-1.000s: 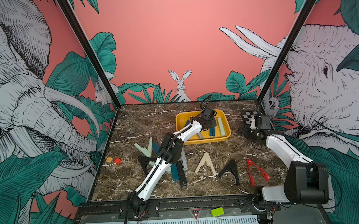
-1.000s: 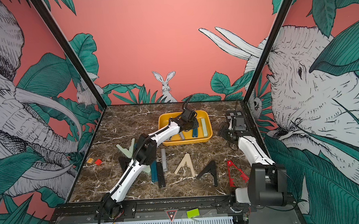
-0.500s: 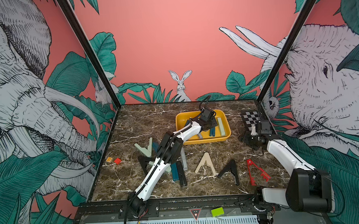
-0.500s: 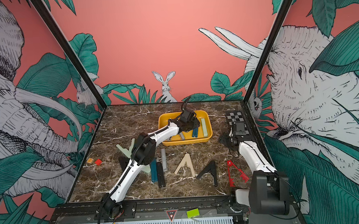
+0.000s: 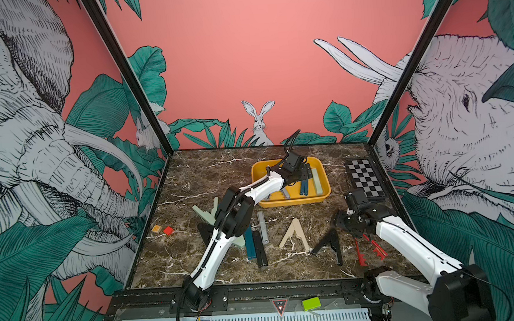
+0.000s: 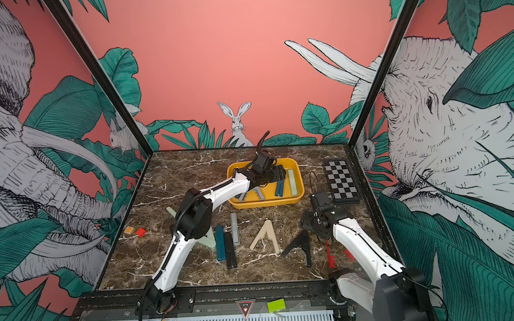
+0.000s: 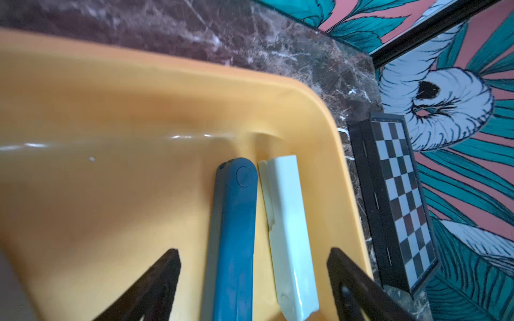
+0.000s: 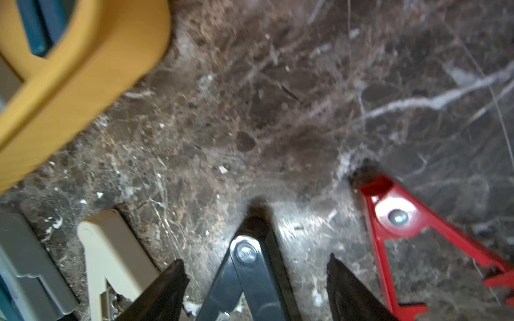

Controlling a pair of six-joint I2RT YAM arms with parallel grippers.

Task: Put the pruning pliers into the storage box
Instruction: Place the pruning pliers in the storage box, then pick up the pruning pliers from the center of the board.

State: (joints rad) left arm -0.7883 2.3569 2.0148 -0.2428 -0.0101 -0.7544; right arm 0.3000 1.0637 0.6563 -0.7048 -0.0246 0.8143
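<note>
A: As the table was looked over, where were the pruning pliers (image 5: 296, 227) found?

B: A few were already laid in the storage box (image 5: 294, 200), among them a teal pair (image 7: 236, 222) and a mint pair (image 7: 289, 222). Most were scattered outside it on the marble table (image 8: 250, 111).

A: And how were the jaws held?

B: The left gripper (image 7: 253, 258) was seen over the box, jaws spread wide and nothing gripped (the teal pair lay free below). The right gripper (image 8: 255, 259) was open also, held above the hinge of a black pair (image 8: 264, 278).

A: What could be spoiled from here?

B: It was judged that the black pair, being V-shaped, could be twisted or squeezed out if only one arm were pinched. The red pair (image 8: 395, 216) just beside could be knocked as well.
</note>
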